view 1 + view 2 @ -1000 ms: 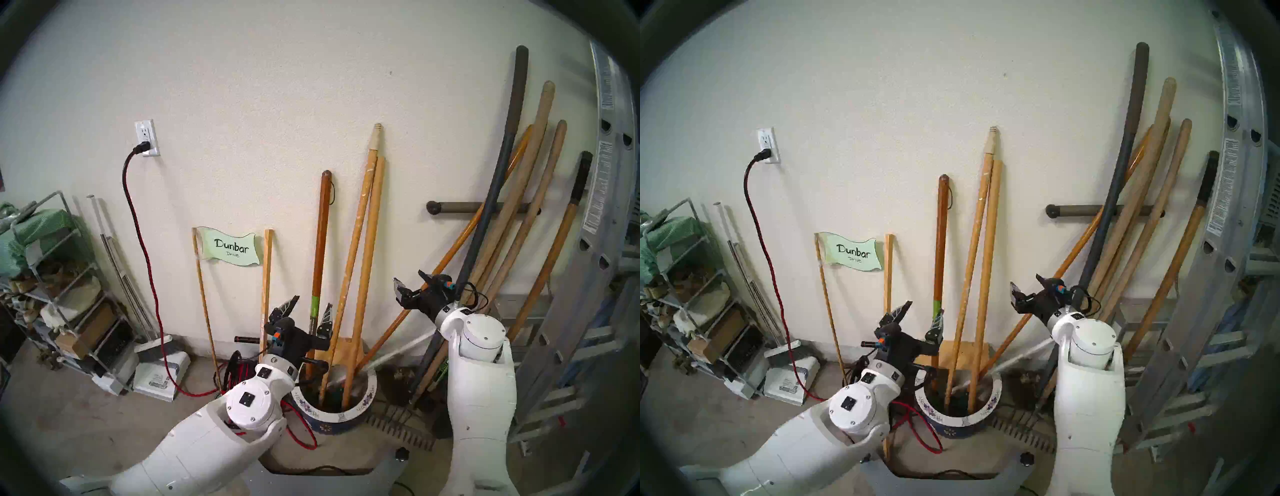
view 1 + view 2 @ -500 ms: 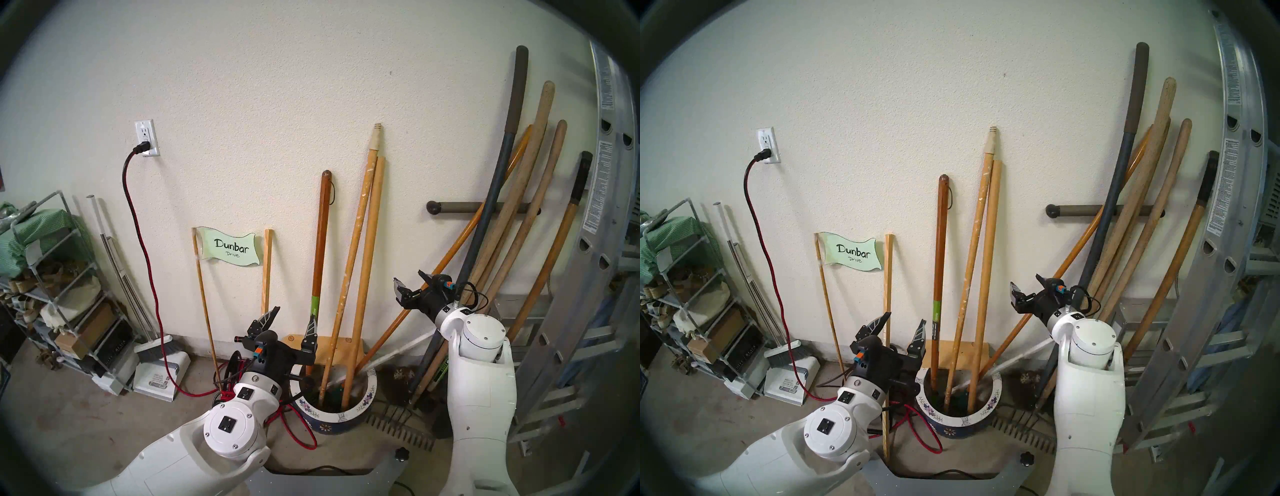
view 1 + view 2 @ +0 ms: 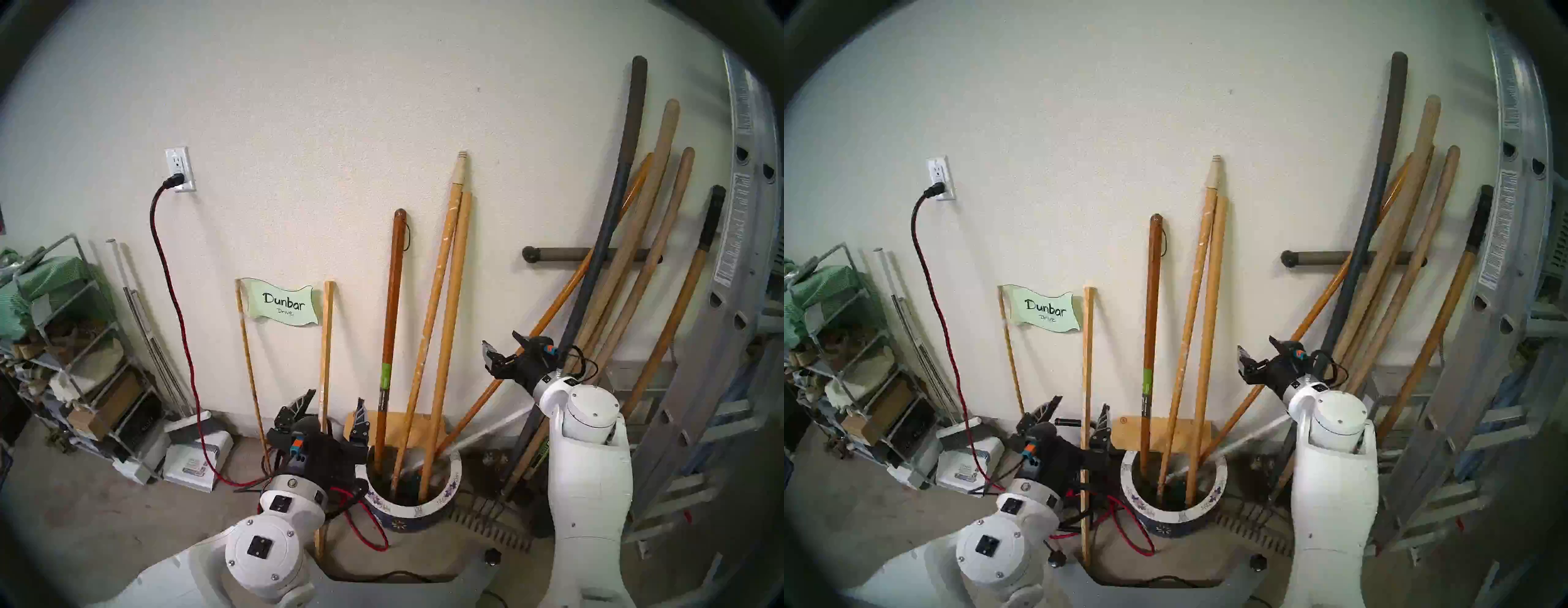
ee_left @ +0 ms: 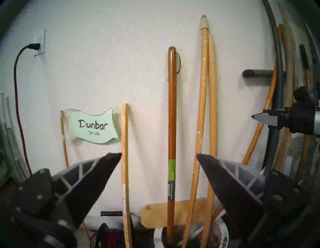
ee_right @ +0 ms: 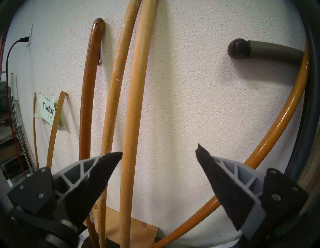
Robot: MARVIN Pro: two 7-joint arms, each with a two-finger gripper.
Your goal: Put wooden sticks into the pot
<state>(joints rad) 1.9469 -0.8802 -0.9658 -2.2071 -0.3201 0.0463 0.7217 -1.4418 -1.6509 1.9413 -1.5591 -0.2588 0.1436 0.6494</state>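
The pot [image 3: 429, 507], dark blue with a white flowered rim, stands on the floor by the wall. Three wooden sticks stand in it and lean on the wall: the dark red-brown one [image 3: 392, 297] with a green label, the paint-flecked one [image 3: 437, 288] and the plain dowel [image 3: 455, 297]. My left gripper [image 3: 333, 407] is open and empty, low and just left of the pot; its wrist view [image 4: 159, 155] shows the dark stick [image 4: 172, 121] beyond the fingers. My right gripper [image 3: 502, 350] is open and empty, in the air right of the sticks [image 5: 159, 152].
A thin square slat [image 3: 326, 339] shows between my left fingers. A "Dunbar Drive" sign [image 3: 282, 303] and red cord [image 3: 178, 318] are left. A bundle of tool handles [image 3: 628, 276], a ladder [image 3: 729, 297] and a rake [image 3: 488, 526] are right. A shelf rack [image 3: 63, 339] stands far left.
My left gripper, open throughout, has drawn back and to the left, away from the dark red-brown stick that stood between its fingers. The right arm has not moved.
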